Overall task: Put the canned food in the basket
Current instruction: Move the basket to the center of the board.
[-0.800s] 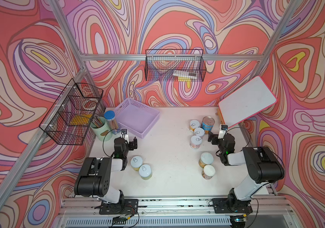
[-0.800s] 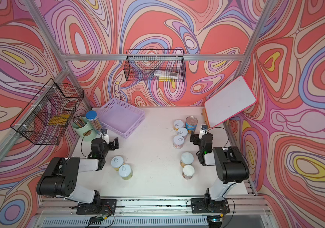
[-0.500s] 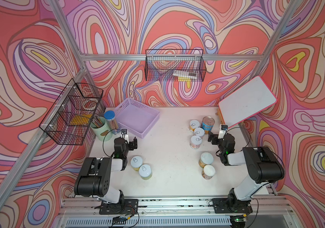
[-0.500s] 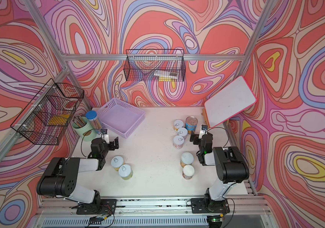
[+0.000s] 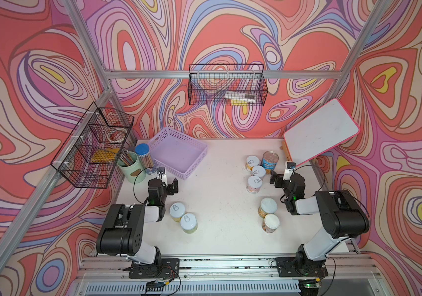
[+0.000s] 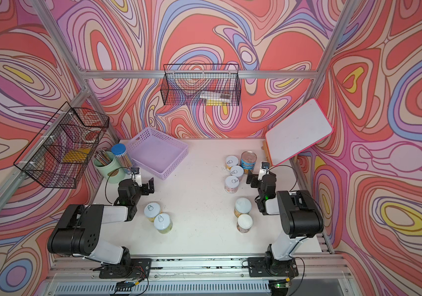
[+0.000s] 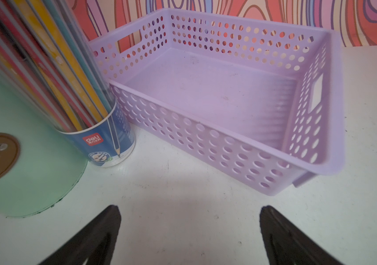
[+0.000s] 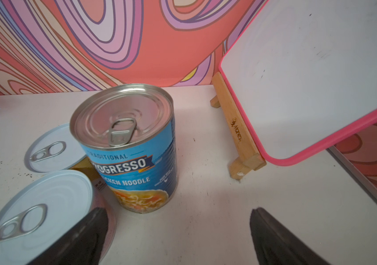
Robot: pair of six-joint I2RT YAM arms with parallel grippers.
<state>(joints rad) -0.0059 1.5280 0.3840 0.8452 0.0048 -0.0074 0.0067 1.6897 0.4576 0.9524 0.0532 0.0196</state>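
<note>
8 cans stand on the table and none is in the basket, which sits bare at the far left. Nothing has shifted in the last moment: both arms keep the same poses and no can has moved, so I judge the task has not yet started. The left gripper hangs just short of the basket's near corner, jaws spread wide with nothing between them. Its wrist view shows only bare table there, with the tube and cup beside the basket. The right gripper waits beside a cluster of 4 cans, also gaping and empty. The blue can stands just ahead of it, and a pale can is right by 1 finger; I cannot tell whether they touch. 2 more cans stand near the right forearm and 2 by the left. The blue can looks the likeliest first pick, though it means a long carry across to the basket.
</note>
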